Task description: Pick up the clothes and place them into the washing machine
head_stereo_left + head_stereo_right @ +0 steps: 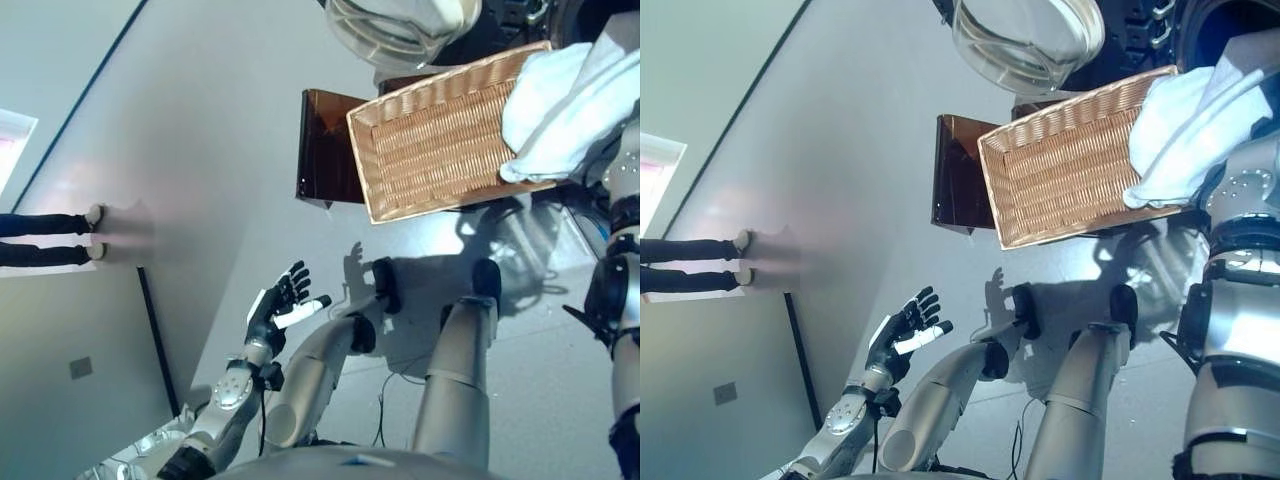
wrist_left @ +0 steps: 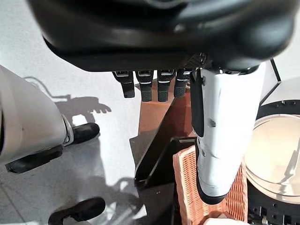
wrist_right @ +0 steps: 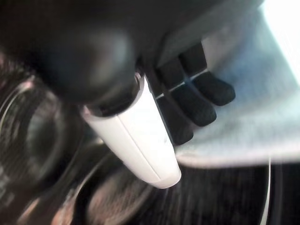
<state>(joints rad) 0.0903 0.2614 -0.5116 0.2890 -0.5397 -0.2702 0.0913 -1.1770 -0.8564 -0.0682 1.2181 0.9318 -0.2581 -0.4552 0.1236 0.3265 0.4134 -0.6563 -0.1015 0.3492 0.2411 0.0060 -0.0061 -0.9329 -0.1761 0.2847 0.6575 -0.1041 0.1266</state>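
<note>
We can read no text, label, brand, number or sign anywhere in these views, neither on the woven wicker basket [image 1: 430, 150] at upper right nor elsewhere

Each arm is silver-grey metal with rounded shells and dark joints. The left robot hand [image 1: 277, 312] is black, with slim segmented fingers [image 2: 146, 87] and a glossy white cover on its thumb [image 2: 220, 136]. The right robot hand [image 3: 154, 126] has the same black build, with blunt dark fingers [image 3: 206, 96] and a smooth white thumb cover. A person [image 1: 45, 238] wears dark trousers and pale shoes.
</note>
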